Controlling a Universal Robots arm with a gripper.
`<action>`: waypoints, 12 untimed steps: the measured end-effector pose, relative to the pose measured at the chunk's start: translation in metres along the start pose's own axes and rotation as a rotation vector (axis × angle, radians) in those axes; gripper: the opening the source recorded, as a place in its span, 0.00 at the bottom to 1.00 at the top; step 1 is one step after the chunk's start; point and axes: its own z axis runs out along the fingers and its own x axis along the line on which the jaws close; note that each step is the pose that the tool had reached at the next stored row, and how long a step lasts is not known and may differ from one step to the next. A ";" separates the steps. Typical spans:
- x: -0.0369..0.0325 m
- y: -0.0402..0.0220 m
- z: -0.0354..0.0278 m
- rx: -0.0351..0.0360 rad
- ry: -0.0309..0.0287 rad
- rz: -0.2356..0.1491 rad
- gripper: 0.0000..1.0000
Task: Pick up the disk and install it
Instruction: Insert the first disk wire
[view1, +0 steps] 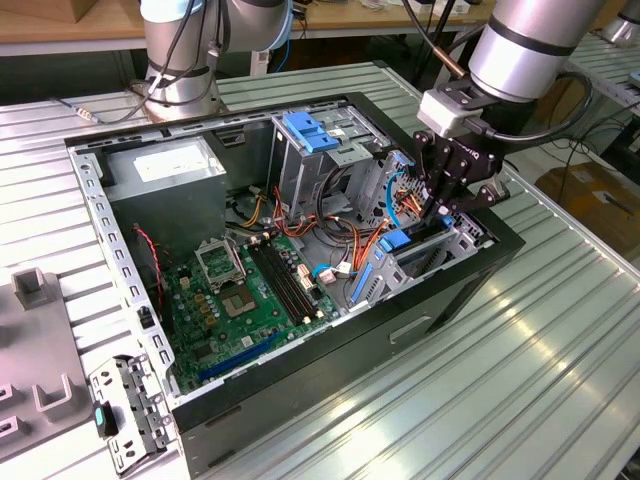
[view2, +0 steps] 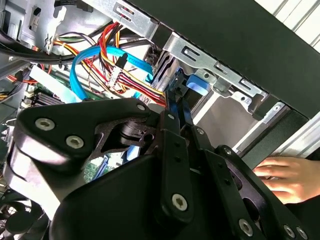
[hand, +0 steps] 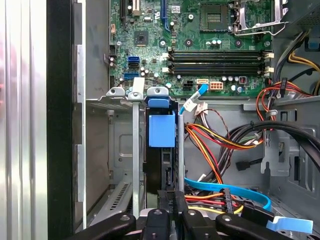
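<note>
Exterior view first: nearest us, at lower left of the frame, we see a loose grey metal bracket (view1: 128, 412) on the ribbed counter (view1: 480, 380), then the open computer case (view1: 300, 380) with its green motherboard (view1: 245, 290). Beyond it, at right of centre, the black tool (view1: 447, 207) reaches down into the drive bay. In the first wrist view we see the tool (hand: 170, 197) clenched on the disk (hand: 162, 127), which stands on edge in the bay slot, blue rail upward. In the second wrist view a hand (view2: 290, 177) rests outside the case.
</note>
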 end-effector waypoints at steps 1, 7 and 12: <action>0.0000 0.0000 -0.0001 0.0001 -0.0004 0.000 0.18; 0.0000 0.0000 -0.0103 0.0004 0.0004 0.000 0.24; 0.0001 0.0001 -0.0120 0.0011 0.0001 0.000 0.23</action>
